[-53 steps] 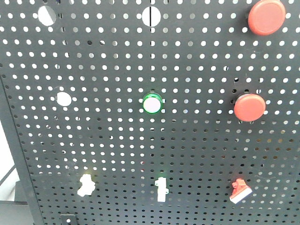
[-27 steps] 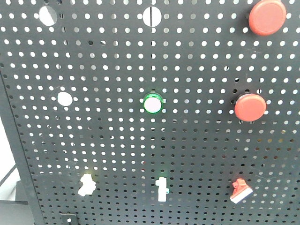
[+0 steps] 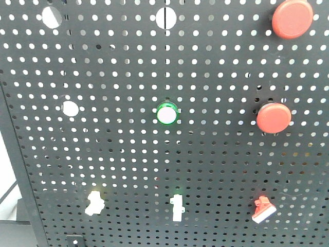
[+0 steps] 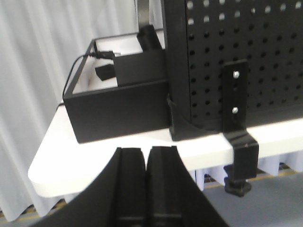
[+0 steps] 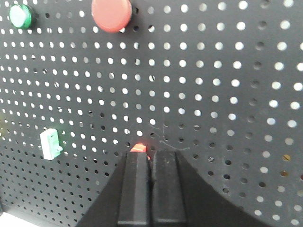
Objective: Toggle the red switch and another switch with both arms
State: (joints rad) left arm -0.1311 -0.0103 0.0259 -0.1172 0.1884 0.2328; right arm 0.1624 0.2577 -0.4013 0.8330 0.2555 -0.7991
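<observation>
A black perforated pegboard [image 3: 123, 154] fills the front view, standing upright on a white table [image 4: 118, 156] and held to it by a black clamp bracket [image 4: 239, 137]. Beside the board on the table sits an open black box [image 4: 118, 109] with a cable running in.

Two big round red push buttons [image 3: 274, 117] sit on the board's right side, one above the other, and a green-ringed button [image 3: 167, 113] sits at its middle.

Along the bottom row are three small toggles. The red switch [image 3: 262, 210] is at the right, with a white tip on its lever. The slim white toggle [image 3: 177, 208] stands in the middle. The pale yellow switch [image 3: 94, 202] is at the left.

The right gripper [image 5: 151, 189] has its jaws pressed together, its tips still well short of the red switch [image 5: 138, 148], not touching it. The left gripper [image 4: 147, 184], jaws also pressed together, hangs low by the table edge, well apart from the pale yellow switch, which its camera does not show.

Both toggles look like small, stiff plastic levers, likely snapping over. They need no grasping: a push on the lever tip with closed fingertips should do. Smooth tips may slip off.
</observation>
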